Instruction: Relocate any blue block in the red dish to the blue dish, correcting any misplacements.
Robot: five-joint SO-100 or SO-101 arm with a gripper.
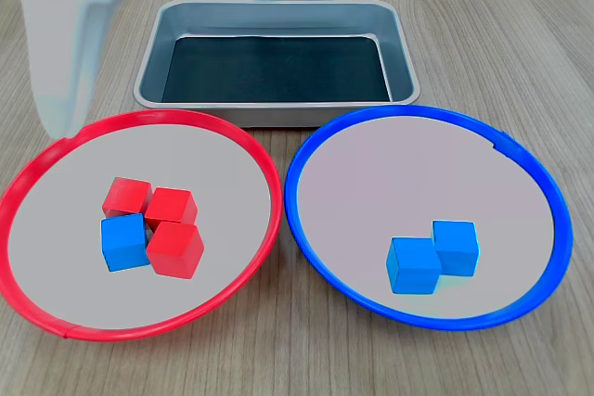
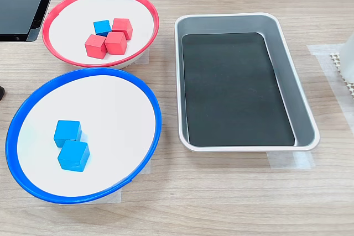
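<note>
In the first exterior view, the white gripper [image 1: 58, 90] hangs blurred at the upper left, above the far rim of the red dish [image 1: 232, 141]; whether its jaws are apart or together cannot be told from the blur, and in the second exterior view only a pale tip of it shows at the top edge. Below and to the right of it in the first exterior view, the blue block [image 1: 124, 241] sits flat near the middle of the red dish, well apart from the gripper. As a cube it has no long axis; its faces are turned slightly off square to the camera. Three red cubes crowd it: one [image 1: 126, 197] just behind it, one [image 1: 172, 206] behind and to its right, and one [image 1: 175, 249] pressed against its right side, so only its left and front sides are free. Farther back, the metal tray [image 1: 399, 53] stands on the table [image 1: 278, 350]. On the right, the blue dish [image 1: 306, 220] holds two blue cubes [image 1: 414, 264] [image 1: 456, 248] touching each other.
</note>
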